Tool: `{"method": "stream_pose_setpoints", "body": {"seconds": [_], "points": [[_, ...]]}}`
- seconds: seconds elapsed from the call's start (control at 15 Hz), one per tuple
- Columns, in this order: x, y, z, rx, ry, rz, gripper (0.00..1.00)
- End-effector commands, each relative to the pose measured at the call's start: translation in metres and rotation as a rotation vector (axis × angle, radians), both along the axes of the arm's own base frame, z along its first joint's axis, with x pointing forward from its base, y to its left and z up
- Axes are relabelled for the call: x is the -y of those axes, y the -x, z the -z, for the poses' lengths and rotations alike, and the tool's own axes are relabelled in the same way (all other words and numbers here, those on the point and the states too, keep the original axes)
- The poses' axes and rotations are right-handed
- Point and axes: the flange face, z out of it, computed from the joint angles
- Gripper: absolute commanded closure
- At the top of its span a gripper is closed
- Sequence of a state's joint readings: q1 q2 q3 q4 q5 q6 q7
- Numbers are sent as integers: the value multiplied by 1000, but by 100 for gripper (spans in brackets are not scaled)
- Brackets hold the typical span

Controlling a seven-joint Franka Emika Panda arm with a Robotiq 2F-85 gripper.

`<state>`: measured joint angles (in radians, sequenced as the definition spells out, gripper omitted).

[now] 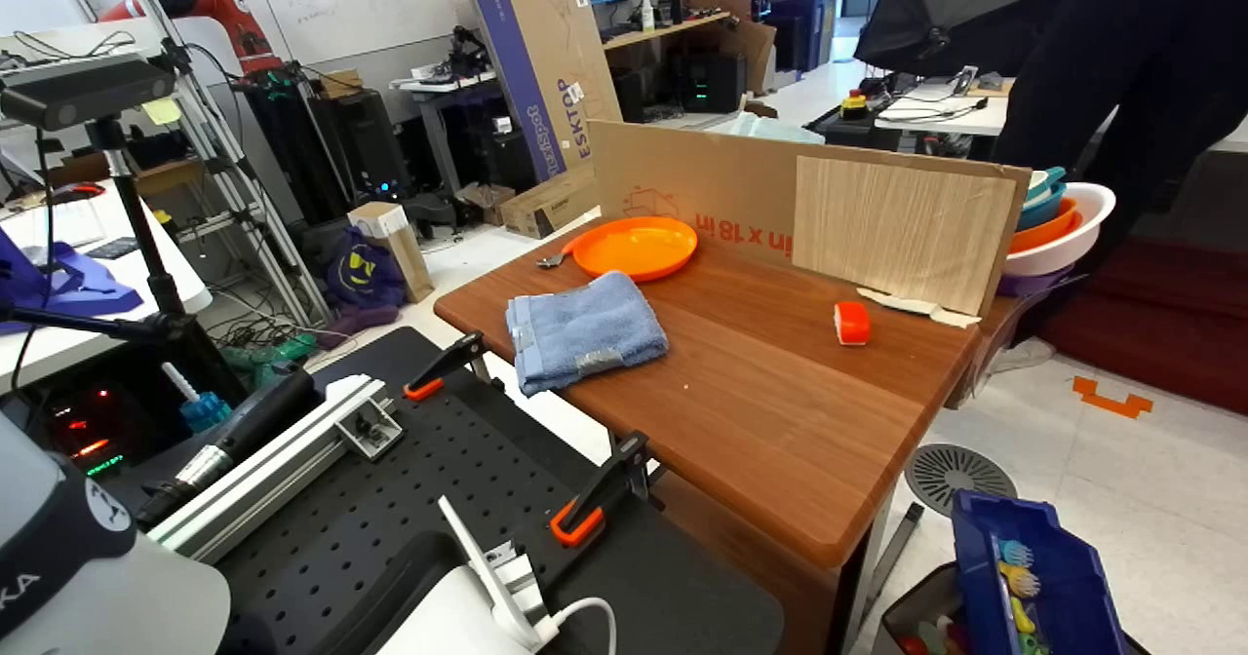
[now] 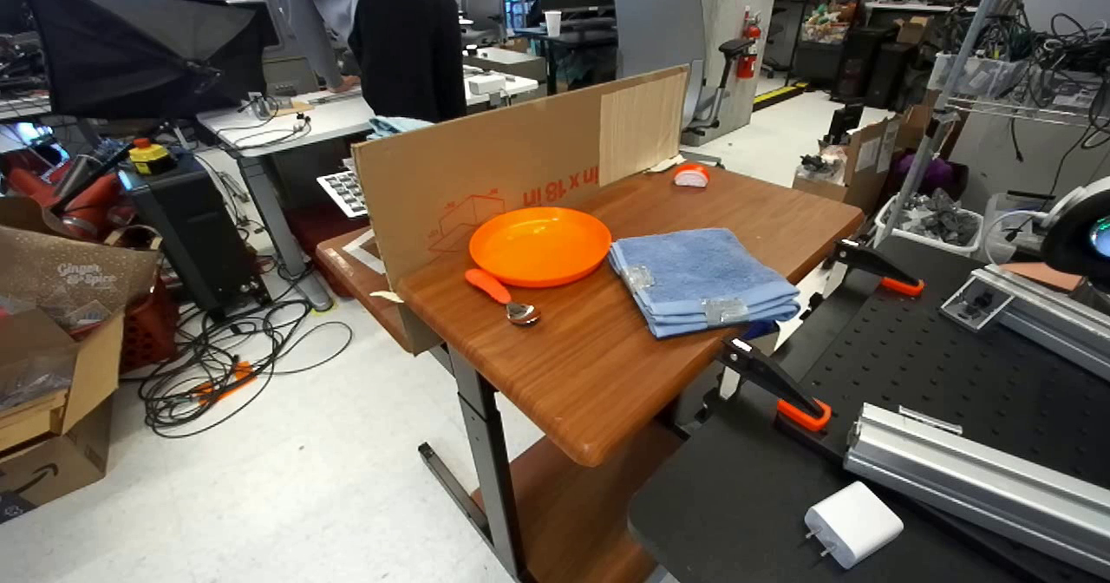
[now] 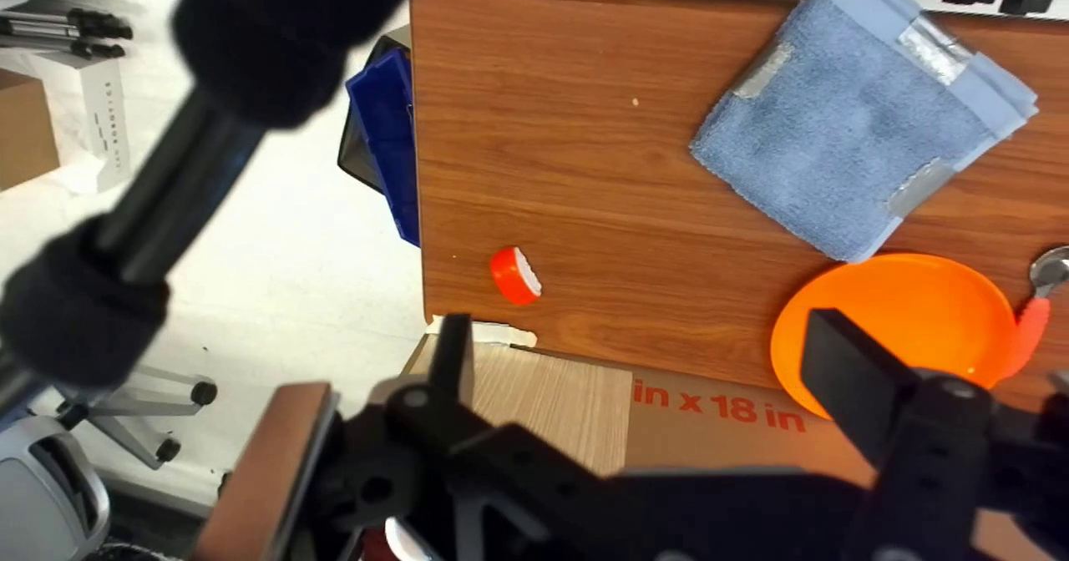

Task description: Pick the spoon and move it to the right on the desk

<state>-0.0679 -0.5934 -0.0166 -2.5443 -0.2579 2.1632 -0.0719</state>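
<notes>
Although the gripper [image 3: 641,340] is spread wide, the spoon [image 3: 1035,319] is seen outside its jaws, toward the wrist view's right edge, long axis roughly across their closing line.

orange-handled spoon [image 2: 499,293] with a shiny metal head, just lying near one end of the reddish-brown desk [image 2: 555,366]

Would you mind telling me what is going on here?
The robot's gripper is meant to pick up the spoon and move it right on the desk. Nothing is gripped yet: in the wrist view the gripper is open and empty. The spoon lies on the desk beside the orange plate, with a folded towel nearby.
</notes>
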Motion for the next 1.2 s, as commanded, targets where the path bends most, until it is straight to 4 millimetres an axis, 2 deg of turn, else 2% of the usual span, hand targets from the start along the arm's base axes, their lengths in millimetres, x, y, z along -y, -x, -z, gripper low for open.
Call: {"method": "stream_pose_setpoints", "body": {"seconds": [0.0,0.27,1.13], "points": [[-16,-16,13,7,-55,31,0],[-42,-34,36,19,-104,54,0],[-128,-76,138,-15,-240,123,0]]}}
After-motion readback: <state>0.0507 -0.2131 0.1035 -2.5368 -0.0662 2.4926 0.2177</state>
